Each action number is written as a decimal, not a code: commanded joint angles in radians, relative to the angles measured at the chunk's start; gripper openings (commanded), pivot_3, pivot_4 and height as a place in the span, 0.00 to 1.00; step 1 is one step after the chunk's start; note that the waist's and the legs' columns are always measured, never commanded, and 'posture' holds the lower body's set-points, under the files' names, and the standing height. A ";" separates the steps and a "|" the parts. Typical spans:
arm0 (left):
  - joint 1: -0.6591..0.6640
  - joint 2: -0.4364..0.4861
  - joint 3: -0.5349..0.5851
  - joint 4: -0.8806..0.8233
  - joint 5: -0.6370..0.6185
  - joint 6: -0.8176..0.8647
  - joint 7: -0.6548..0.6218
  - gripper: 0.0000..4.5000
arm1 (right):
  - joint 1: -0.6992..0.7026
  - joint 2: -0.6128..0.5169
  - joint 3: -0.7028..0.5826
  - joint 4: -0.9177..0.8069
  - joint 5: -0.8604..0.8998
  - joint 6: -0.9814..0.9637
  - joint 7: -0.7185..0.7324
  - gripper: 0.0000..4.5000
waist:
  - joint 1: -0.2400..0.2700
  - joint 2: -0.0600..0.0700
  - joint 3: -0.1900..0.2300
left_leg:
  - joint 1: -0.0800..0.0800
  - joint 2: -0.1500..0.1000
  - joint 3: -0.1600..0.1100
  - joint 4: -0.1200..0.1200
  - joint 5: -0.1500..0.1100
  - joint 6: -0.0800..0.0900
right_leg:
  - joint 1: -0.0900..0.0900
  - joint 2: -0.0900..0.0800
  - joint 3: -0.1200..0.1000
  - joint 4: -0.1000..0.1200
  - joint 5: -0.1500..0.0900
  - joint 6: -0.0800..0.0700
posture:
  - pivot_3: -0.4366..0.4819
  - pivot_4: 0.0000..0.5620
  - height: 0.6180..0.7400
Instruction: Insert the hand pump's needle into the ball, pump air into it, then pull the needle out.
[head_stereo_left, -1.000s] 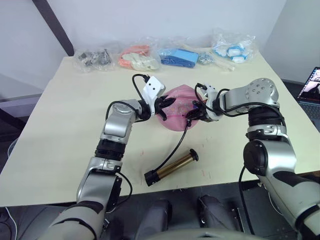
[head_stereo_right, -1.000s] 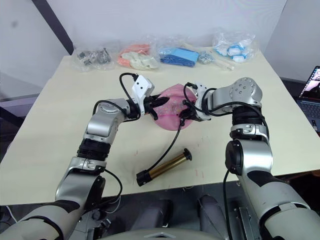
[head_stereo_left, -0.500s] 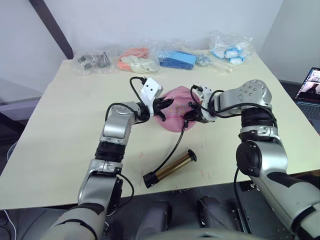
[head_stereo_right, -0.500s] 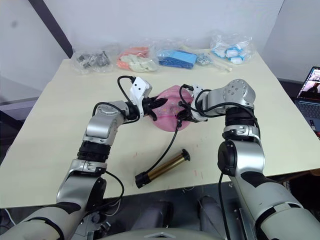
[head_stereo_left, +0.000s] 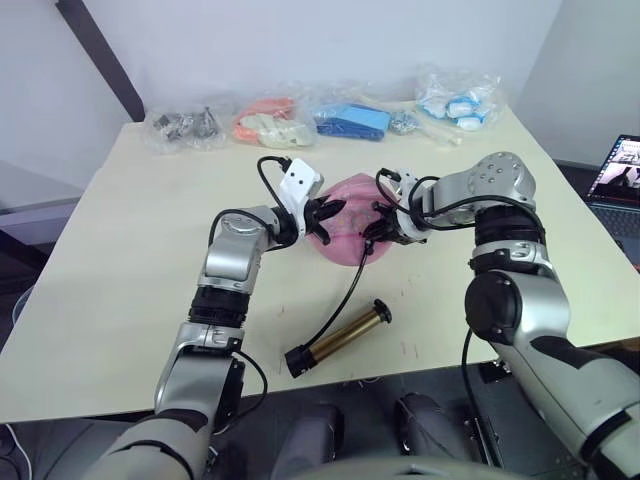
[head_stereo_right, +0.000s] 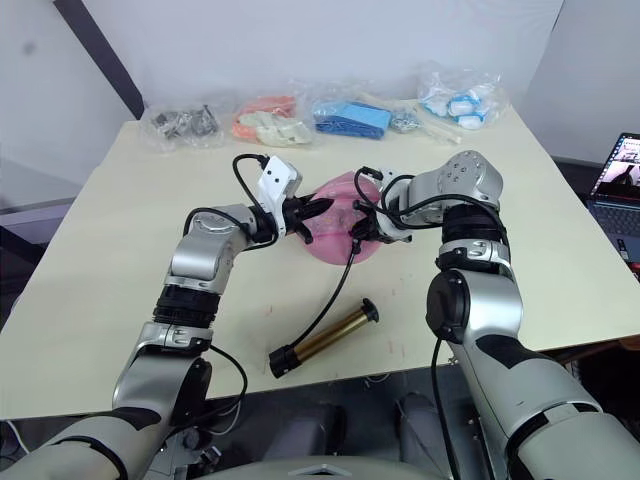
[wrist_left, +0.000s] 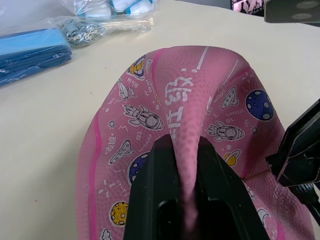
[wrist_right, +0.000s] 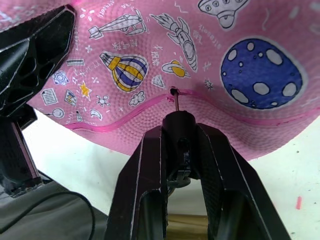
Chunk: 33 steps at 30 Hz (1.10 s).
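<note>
Right now the right pincer (wrist_right: 181, 131) is clamped on the needle (wrist_right: 175, 100) fitting, its pin tip at the valve hole in the ball (wrist_right: 240, 95) seam. Across the ball, the left pincer (wrist_left: 181, 150) pinches a fold of its limp pink skin. I'd push straight along the pin, ball held steady, no sideways bending. On my side of the needle, the hand pump (head_stereo_left: 340, 337) lies nearer the tabletop (head_stereo_left: 120, 260) edge. Printed characters beside cartoon rockets aren't readable.

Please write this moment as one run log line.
left hand: pinching ball fold | right hand: holding needle at valve | pump: lying on table
</note>
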 joint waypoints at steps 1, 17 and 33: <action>0.045 -0.050 -0.090 0.012 -0.038 0.035 -0.069 0.03 | -0.028 0.066 -0.033 -0.004 -0.008 -0.043 -0.007 0.08 | -0.002 0.000 -0.002 | 0.000 0.000 0.000 0.000 0.000 0.000 | 0.000 0.000 0.000 0.000 0.000 0.000 | 0.48 0.27 1.00; 0.069 -0.051 -0.093 0.010 -0.032 0.050 -0.081 0.03 | -0.061 0.121 -0.148 0.053 -0.065 -0.148 -0.066 0.08 | -0.011 0.000 -0.010 | 0.004 0.001 0.002 -0.005 0.000 0.000 | 0.001 0.000 0.002 -0.001 0.000 0.000 | 0.48 0.27 1.00; 0.082 -0.044 -0.089 0.020 -0.029 0.057 -0.084 0.03 | -0.023 0.121 0.004 0.093 -0.087 -0.263 0.062 0.08 | -0.015 -0.003 -0.014 | 0.019 0.002 0.005 -0.013 0.000 0.000 | 0.010 0.002 0.004 -0.004 -0.001 0.000 | 0.48 0.27 1.00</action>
